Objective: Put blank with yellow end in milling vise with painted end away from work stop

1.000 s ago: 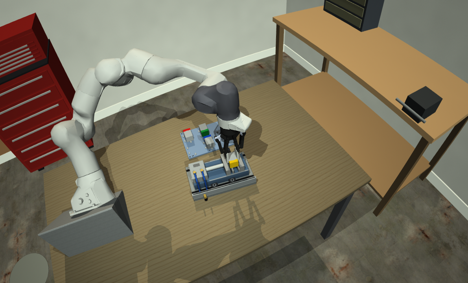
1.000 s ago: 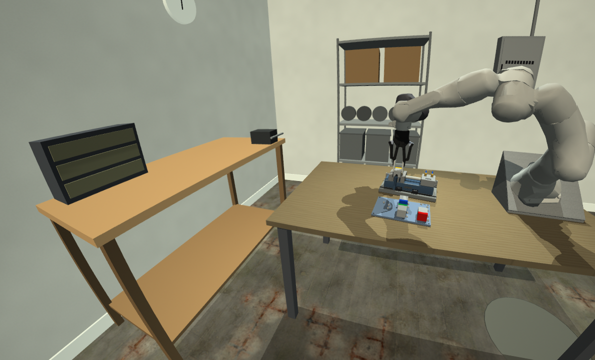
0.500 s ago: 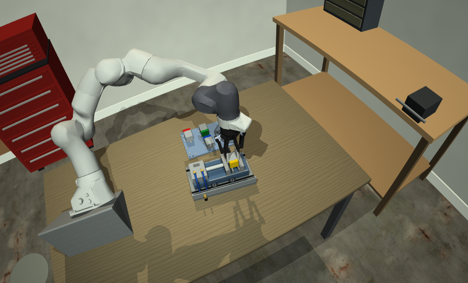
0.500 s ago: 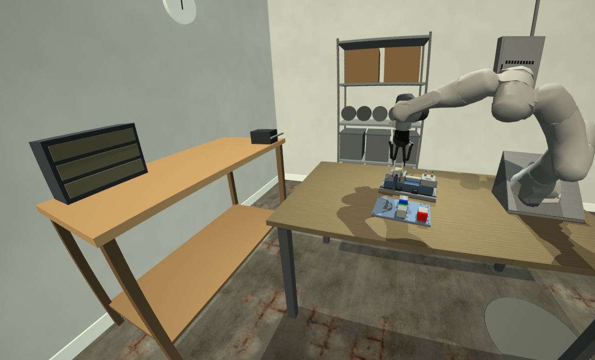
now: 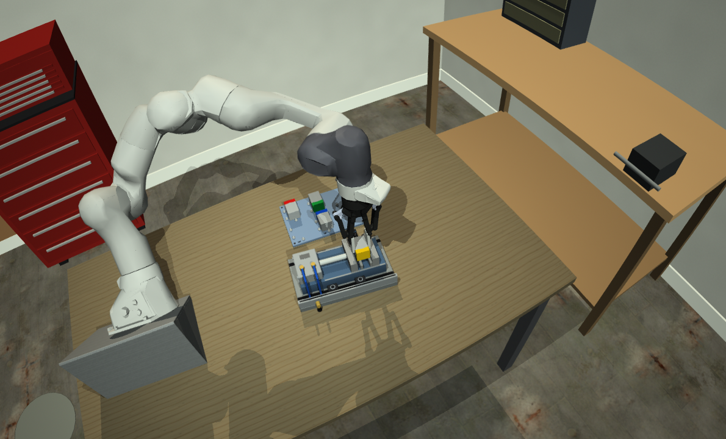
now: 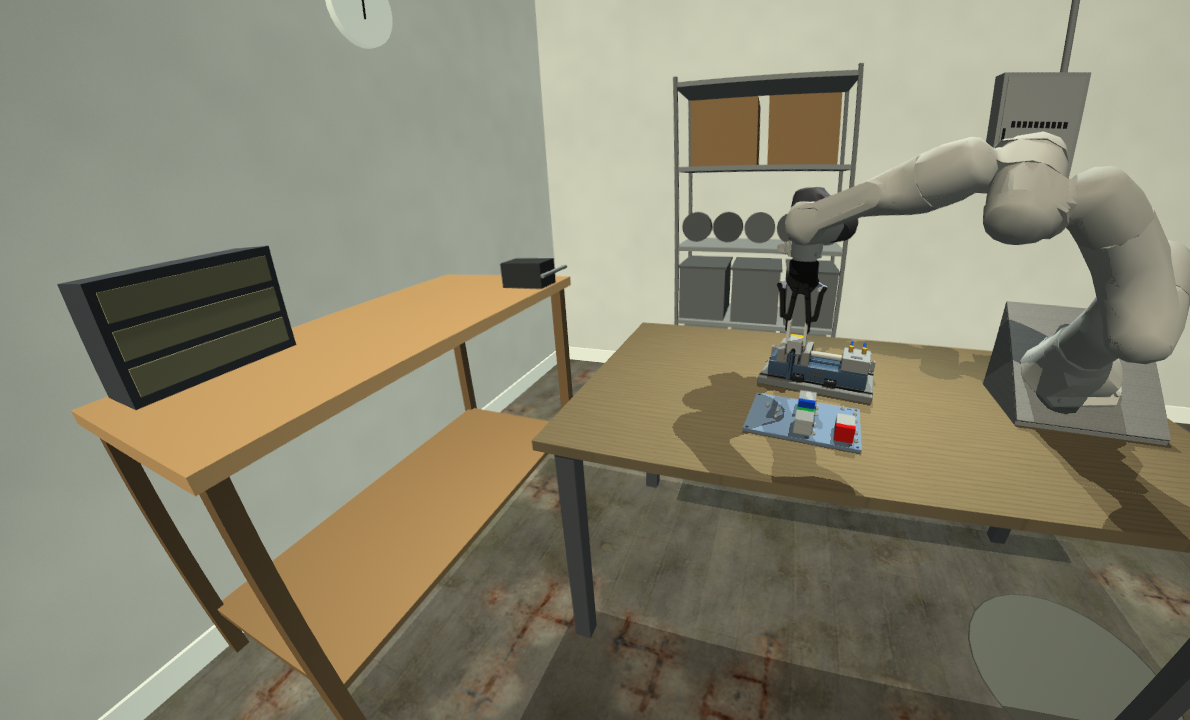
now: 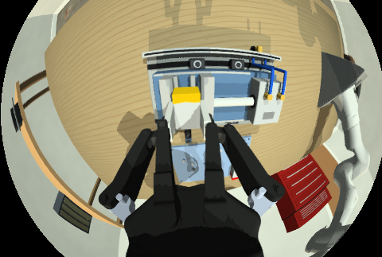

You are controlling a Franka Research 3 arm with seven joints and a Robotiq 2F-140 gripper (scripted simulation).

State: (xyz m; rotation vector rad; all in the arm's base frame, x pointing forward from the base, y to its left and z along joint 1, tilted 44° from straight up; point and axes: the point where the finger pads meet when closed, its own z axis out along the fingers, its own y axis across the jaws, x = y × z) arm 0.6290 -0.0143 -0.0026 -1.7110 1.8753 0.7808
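Note:
My gripper (image 5: 359, 238) (image 6: 796, 331) (image 7: 186, 125) is shut on the blank with the yellow end (image 5: 362, 253) (image 7: 186, 96). It holds the grey part from above, down between the jaws of the milling vise (image 5: 327, 283) (image 6: 827, 380) (image 7: 212, 65). The yellow end points away from the infeed plate (image 5: 300, 231) (image 6: 765, 419) (image 7: 186, 164). The blank sits at the end of the vise far from the hose block (image 5: 305, 264) (image 7: 267, 103). Whether it rests on the low bars is hidden by the jaws and fingers.
The red-ended blank (image 5: 290, 208) (image 6: 844, 428), the green-ended blank (image 5: 316, 202) and the blue-ended blank (image 5: 324, 219) (image 6: 803, 416) lie on the infeed plate behind the vise. A side bench (image 5: 573, 82) stands to the right, a red tool cabinet (image 5: 27, 141) to the left.

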